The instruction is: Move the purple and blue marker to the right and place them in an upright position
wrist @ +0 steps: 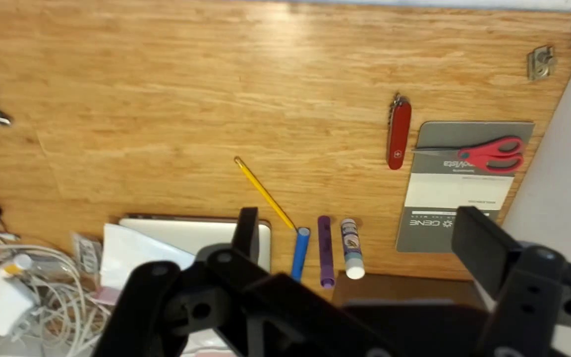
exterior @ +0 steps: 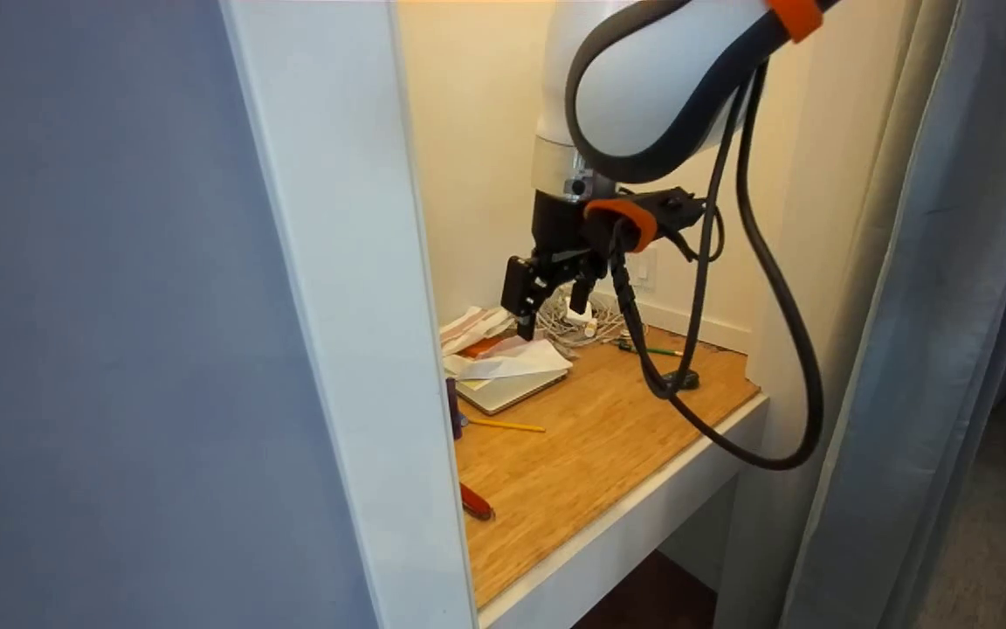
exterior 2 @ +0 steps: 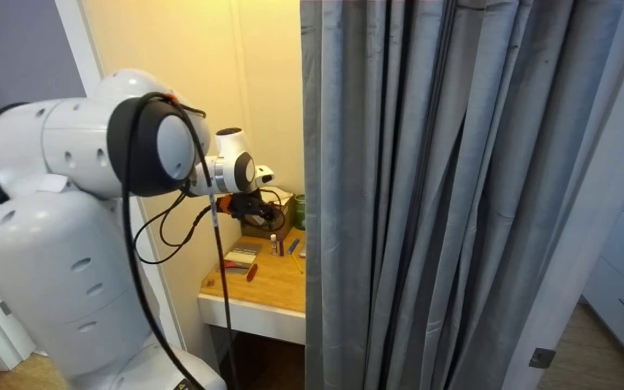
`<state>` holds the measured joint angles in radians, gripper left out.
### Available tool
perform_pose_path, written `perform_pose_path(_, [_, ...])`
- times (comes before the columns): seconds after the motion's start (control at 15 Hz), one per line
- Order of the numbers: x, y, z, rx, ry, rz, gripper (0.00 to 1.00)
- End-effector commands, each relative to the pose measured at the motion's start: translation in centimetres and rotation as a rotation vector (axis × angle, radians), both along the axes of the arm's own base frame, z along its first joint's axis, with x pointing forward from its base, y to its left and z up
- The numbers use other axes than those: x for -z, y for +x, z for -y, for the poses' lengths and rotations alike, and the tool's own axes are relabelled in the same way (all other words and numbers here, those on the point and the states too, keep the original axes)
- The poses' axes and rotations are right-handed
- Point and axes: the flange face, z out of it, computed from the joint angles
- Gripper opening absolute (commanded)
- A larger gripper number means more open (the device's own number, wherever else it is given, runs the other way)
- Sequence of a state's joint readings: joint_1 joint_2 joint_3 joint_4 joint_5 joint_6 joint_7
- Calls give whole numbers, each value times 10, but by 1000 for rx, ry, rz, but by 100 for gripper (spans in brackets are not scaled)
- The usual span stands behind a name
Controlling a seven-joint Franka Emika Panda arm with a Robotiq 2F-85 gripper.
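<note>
The purple marker (wrist: 325, 250) stands upright on the wooden desktop, between the blue marker and a glue stick. It also shows upright in both exterior views (exterior: 453, 409) (exterior 2: 281, 246), partly cut off by the door frame in one of them. The blue marker (wrist: 301, 253) appears to lie on the desk at a slant (exterior 2: 293, 246); in the wrist view my left finger hides its lower end. Only its tip (exterior: 464, 420) shows beside the purple marker in an exterior view. My gripper (wrist: 363, 238) is open and empty, well above the desk (exterior: 553, 316) (exterior 2: 273, 219).
A glue stick (wrist: 352, 248) stands beside the purple marker. A yellow pencil (wrist: 265, 193) touches or nearly touches the blue marker. A red pocket knife (wrist: 399, 134), scissors (wrist: 493, 154) on a notepad (wrist: 459, 191), a laptop (wrist: 176, 233), cables (wrist: 52, 297) and a brown box (wrist: 409, 287) surround them.
</note>
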<state>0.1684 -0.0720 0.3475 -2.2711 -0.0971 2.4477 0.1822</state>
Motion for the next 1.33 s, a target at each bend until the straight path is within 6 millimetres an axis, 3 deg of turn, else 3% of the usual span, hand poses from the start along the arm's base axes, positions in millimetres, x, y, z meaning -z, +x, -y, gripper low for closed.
perform_pose_path(0.0, [23,44,-20,-173,35,40,100])
perform_pose_path(0.47, [74,105,-32,-323,103,62,100])
perform_pose_path(0.53, [64,85,-23,-298,61,51,100])
perform_pose_path(0.67, [73,91,-23,-298,65,41,100])
perform_pose_path(1.13, [67,90,-23,-299,65,51,100])
perform_pose_path(1.27, [76,102,-27,-320,88,61,100])
